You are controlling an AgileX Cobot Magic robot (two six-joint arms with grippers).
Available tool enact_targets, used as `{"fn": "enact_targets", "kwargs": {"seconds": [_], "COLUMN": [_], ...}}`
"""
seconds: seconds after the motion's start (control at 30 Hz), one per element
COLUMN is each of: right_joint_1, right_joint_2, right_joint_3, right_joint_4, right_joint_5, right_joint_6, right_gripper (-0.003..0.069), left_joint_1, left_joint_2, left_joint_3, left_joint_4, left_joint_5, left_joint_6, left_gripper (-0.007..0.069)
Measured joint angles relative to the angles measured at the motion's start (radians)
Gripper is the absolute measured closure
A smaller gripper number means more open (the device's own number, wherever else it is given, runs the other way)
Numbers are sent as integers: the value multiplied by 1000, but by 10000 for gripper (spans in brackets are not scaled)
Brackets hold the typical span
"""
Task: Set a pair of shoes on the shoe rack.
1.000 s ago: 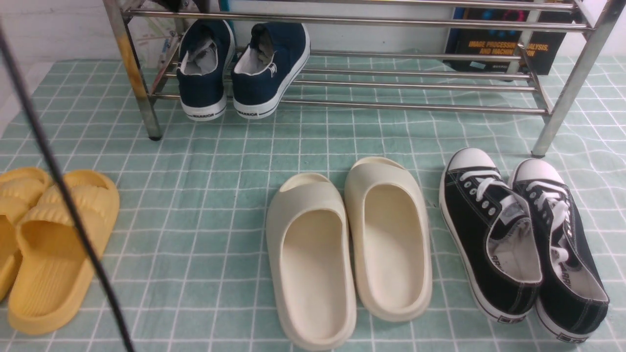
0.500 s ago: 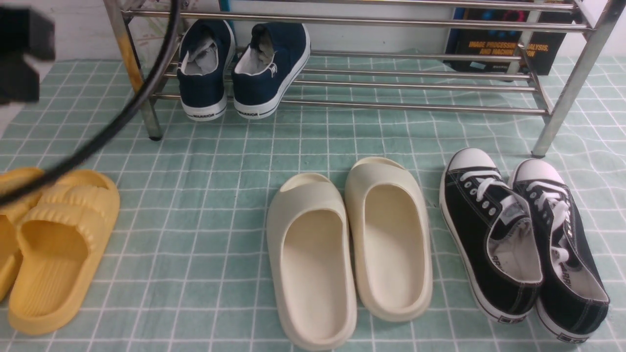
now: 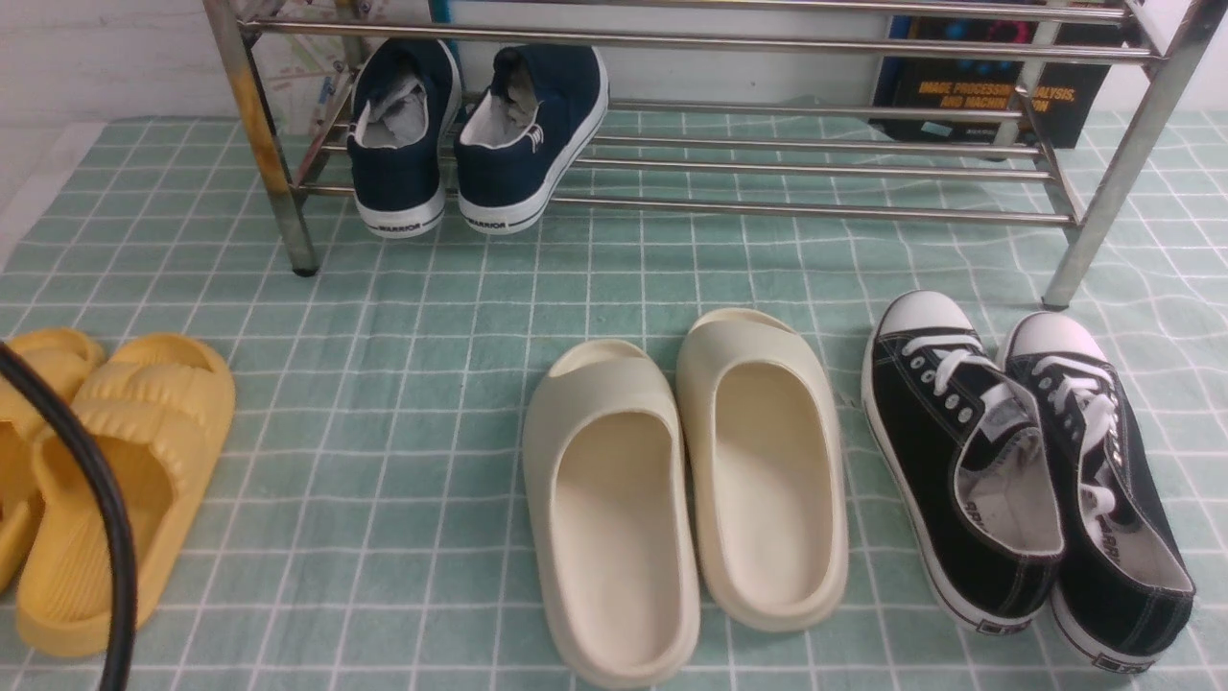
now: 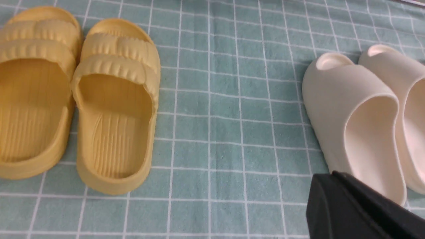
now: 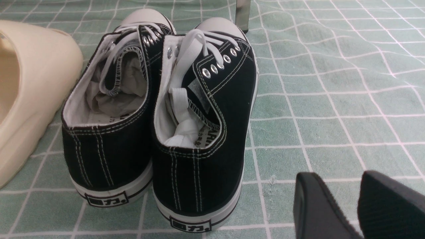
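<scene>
While your left gripper [image 4: 358, 205] is closed on nothing and the right gripper [image 5: 357, 205] stands slightly apart, the navy shoes [image 3: 475, 134], light, soft canvas best pinched at the heel collar, sit on the shoe rack [image 3: 815, 178], well beyond both jaws.

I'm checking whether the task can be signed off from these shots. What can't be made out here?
- Navy shoes: front view, toes hidden behind the rack rail and their own heels.
- Book: front view, title cut by rack bars.
- Left yellow slide: front view, cut by frame edge and cable.
- Left gripper: left wrist view, only part of both dark fingers shows at the edge.
</scene>
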Motion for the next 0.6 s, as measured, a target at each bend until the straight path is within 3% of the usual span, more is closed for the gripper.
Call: {"fn": "enact_targets", "kwargs": {"seconds": [0.4, 0.57, 0.6], "right_joint_1": [0, 0, 0], "right_joint_2": [0, 0, 0], "right_joint_3": [0, 0, 0], "right_joint_4": [0, 0, 0], "right_joint_5": [0, 0, 0], "right_joint_6": [0, 0, 0], "right_gripper": [419, 419, 419], "left_joint_1": [0, 8, 36], "left_joint_2": [-103, -238, -306], "left_joint_3": [-11, 131, 219], "left_joint_4": [77, 97, 97], "left_joint_5": [81, -140, -263], "left_joint_6": [0, -3, -4], "left_gripper": [638, 638, 638]}}
